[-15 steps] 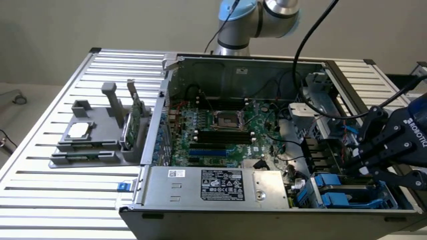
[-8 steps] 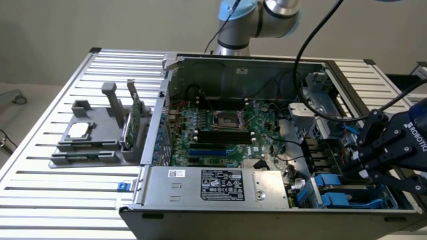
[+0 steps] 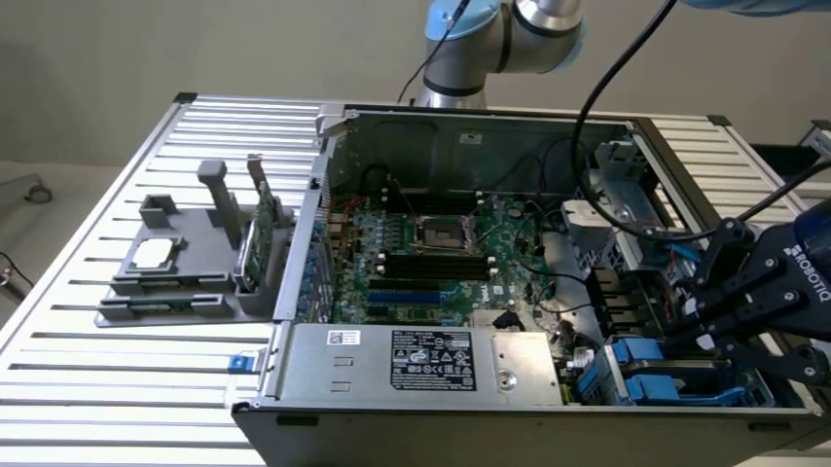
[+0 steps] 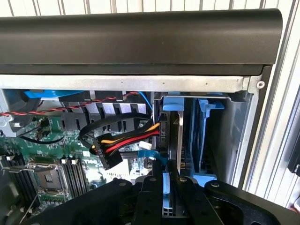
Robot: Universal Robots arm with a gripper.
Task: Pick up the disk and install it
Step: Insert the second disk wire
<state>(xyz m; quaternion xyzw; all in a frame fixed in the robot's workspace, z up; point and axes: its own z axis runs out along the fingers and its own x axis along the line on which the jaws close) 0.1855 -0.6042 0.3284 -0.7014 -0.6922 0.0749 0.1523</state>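
Gripper (image 3: pixel 707 316) at lower right of the exterior view, over the drive bay of the open computer case (image 3: pixel 520 409). Fingers (image 4: pixel 154 187) set narrow, clamped on the disk (image 4: pixel 171 154), which stands on edge, blue carrier uppermost, partway down in the bay slot. Case sits on the slatted table (image 3: pixel 117 379).

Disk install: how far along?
Done: the disk is off the table and standing on edge in the case's drive bay, beside another blue carrier. In hand: the gripper is closed on its edge. Left: release; whether it is fully seated can't be judged.
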